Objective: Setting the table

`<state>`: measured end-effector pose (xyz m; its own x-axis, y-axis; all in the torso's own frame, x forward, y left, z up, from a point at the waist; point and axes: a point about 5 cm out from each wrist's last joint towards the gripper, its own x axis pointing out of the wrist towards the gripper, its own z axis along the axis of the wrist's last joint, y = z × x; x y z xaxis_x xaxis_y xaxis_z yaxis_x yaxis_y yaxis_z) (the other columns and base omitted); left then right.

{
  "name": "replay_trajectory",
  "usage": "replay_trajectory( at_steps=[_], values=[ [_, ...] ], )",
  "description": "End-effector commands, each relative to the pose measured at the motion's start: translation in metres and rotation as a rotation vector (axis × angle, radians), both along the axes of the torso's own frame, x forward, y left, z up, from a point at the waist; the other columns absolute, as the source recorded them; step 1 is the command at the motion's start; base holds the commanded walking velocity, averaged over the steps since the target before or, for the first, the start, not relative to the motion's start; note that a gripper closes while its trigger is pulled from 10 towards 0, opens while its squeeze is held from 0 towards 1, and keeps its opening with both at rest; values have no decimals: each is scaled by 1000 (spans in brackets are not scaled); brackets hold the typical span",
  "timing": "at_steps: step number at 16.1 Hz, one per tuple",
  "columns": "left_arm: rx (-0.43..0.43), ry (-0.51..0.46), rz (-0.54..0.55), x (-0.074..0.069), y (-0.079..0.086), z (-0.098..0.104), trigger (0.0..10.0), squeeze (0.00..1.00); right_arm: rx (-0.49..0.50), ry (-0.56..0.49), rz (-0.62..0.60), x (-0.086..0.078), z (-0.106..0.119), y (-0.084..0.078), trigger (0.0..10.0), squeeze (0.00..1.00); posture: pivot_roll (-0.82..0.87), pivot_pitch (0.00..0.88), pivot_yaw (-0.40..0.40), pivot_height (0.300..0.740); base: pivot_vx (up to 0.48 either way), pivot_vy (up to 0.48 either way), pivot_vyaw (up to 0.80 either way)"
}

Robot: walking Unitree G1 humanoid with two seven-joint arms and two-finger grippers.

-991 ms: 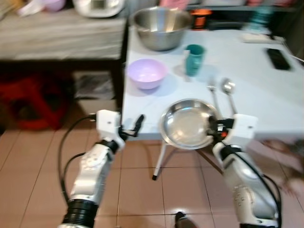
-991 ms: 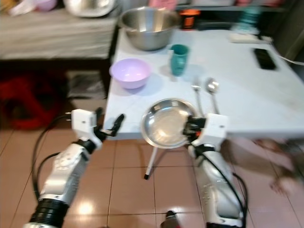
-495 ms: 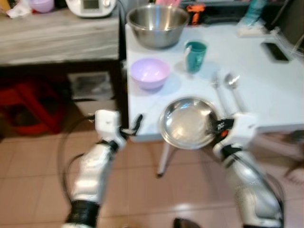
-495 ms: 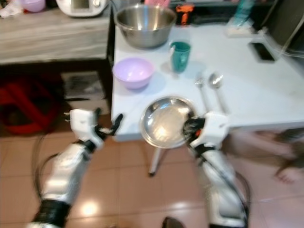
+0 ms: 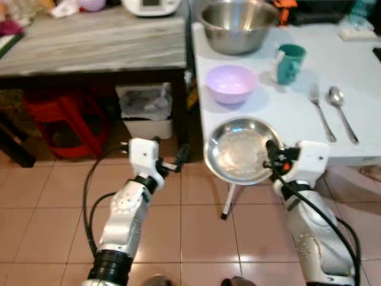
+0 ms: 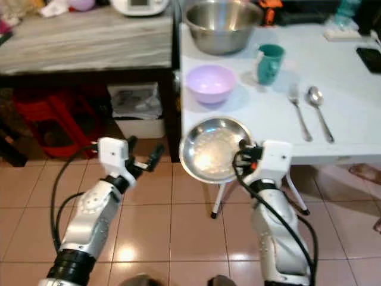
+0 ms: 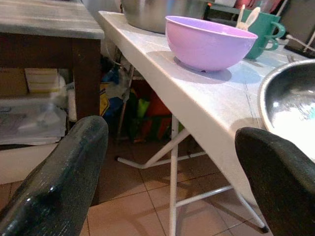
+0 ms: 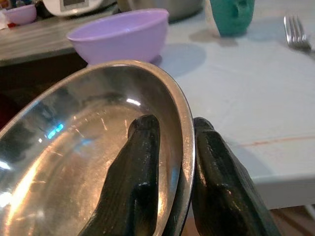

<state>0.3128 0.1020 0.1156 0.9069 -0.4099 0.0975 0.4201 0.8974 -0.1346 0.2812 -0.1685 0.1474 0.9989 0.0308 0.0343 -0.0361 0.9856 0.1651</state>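
- The right hand (image 5: 272, 159) pinches the rim of the steel plate (image 5: 241, 150), held at the surface's (image 5: 357, 77) near edge.
- The left hand (image 5: 176, 162) hangs released, beside the surface, over the floor.

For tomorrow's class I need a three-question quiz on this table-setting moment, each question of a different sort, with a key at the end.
1. True or false: the right gripper pinches the rim of the steel plate.
2. Multiple choice: what lies beside the fork on the white table? A) a knife B) a spoon C) chopsticks
3. Fill in: the left gripper, open, hovers near the table's edge, and the bowl nearest the plate is ____ in colour.

Key: 1 true; 2 B; 3 purple, the purple bowl in front of the large steel bowl and next to the green mug.
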Motion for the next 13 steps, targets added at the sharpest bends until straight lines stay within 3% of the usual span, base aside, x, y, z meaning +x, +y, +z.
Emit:
replay_trajectory(
  at_steps=[1,13],
  values=[
    [17,1,27,1,9,-1,10000,0,12,-21,23,-1,3,7,10000,0,-116,142,44,740,0,330,600],
    [26,6,15,1,7,-2,10000,0,11,-26,18,-2,2,6,10000,0,-117,146,51,740,0,328,607]
  ],
)
